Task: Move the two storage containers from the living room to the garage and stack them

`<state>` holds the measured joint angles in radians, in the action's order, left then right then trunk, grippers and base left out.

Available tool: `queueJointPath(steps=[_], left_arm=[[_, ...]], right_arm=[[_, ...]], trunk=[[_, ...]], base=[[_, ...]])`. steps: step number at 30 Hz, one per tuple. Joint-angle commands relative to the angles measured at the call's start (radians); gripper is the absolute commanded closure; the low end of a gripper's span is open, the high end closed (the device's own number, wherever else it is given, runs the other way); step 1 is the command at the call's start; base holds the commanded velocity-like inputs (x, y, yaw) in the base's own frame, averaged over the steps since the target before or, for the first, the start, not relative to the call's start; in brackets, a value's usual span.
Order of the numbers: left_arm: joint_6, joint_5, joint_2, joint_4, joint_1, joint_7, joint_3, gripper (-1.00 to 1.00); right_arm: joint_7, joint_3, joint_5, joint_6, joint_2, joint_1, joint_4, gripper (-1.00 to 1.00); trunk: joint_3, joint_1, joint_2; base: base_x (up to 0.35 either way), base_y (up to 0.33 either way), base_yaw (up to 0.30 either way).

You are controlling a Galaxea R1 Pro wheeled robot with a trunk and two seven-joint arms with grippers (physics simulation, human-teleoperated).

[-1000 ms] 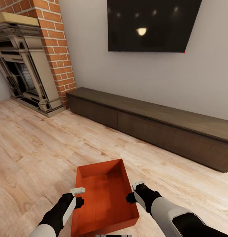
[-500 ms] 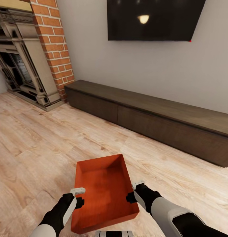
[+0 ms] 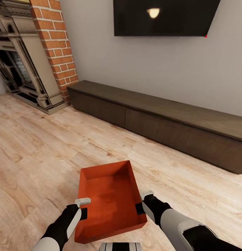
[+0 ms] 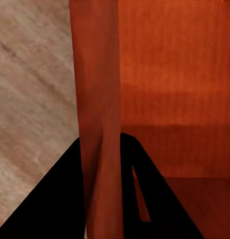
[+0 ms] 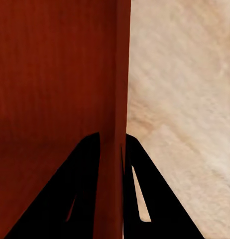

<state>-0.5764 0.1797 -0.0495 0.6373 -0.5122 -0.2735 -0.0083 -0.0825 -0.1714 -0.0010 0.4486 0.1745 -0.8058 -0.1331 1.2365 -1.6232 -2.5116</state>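
Here the storage container (image 3: 110, 200), a red-orange lidless box, is held above the wood-plank floor (image 3: 40, 150) of the living room, low in the head view and directly in front of the robot. Its long axis runs away from the robot toward the long dark cabinet (image 3: 162, 122), skewed slightly so the far end points a little to the robot's left. The open side faces up, and the interior is bare.

The left hand (image 3: 82, 207) clamps the container's left long wall near the near end. In the left wrist view, the two dark fingers (image 4: 55, 199) sit one on each side of that wall (image 4: 97, 124), closed on it. The right hand (image 3: 143, 202) clamps the opposite long wall in the same way. In the right wrist view, its fingers (image 5: 85, 189) straddle the wall edge (image 5: 117, 99), with floor planks beyond.

A red-brick fireplace (image 3: 33, 55) stands at the far left. A dark wall TV (image 3: 166, 17) hangs above the cabinet, with a small red light at its lower right corner. No brand, label or legible writing shows on the container.
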Motion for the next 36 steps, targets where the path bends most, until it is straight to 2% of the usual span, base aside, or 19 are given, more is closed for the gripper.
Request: queueJointPath(steps=[1,11,36], left_arm=[[-0.008,-0.011,0.000,0.002,0.000,-0.009,0.000,1.00],[-0.008,-0.011,-0.002,0.002,0.000,-0.009,-0.001,1.00],[-0.008,-0.011,-0.006,0.002,0.000,-0.009,-0.001,1.00]], right_arm=[[-0.004,-0.013,0.009,0.006,0.000,-0.001,-0.002,1.00],[-0.003,-0.013,0.009,-0.020,0.000,-0.001,-0.002,1.00],[-0.003,-0.012,0.007,-0.022,0.000,-0.001,-0.002,1.00]], trunk=[[0.001,0.000,0.000],[0.001,0.000,0.000],[-0.096,0.011,0.006]], base=[[0.000,0.000,0.000],[0.000,0.000,0.000],[0.000,0.000,0.000]])
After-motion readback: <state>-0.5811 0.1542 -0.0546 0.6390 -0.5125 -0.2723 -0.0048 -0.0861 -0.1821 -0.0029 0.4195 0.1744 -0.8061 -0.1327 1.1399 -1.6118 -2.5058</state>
